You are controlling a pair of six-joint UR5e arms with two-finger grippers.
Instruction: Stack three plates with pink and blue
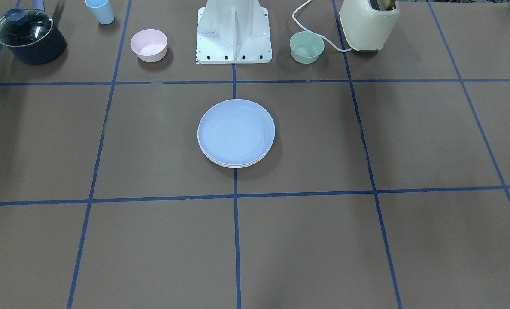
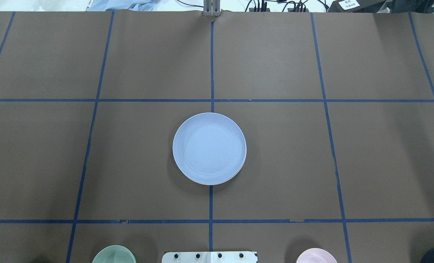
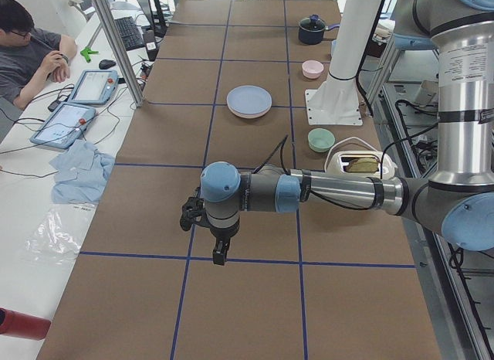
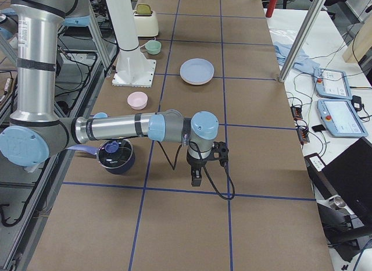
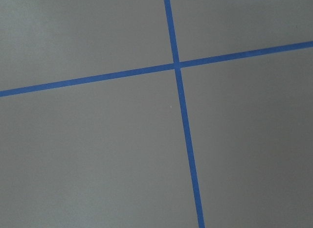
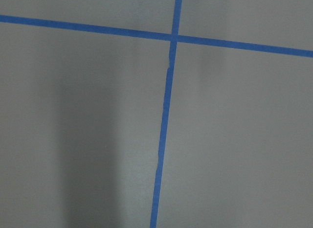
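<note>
The three plates (image 1: 236, 133) sit stacked at the centre of the surface (image 1: 409, 141) — blue on top; whether either arm's jaws are released or clenched, I cannot tell.

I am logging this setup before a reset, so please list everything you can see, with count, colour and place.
plates: one stack, light blue on top, paler rims beneath, table centre on the blue tape line.
pink bowl: 1, pale pink, near the robot base, on its right side.
green bowl: 1, pale green, near the base, on its left side.
pot: 1, dark blue with glass lid, far on the robot's right.
cup: 1, light blue, beside the pot.
toaster: 1, cream, white cord, beyond the green bowl.
left gripper: 1, black, hanging over bare table, away from the stack.
right gripper: 1, black, likewise over bare table.
</note>
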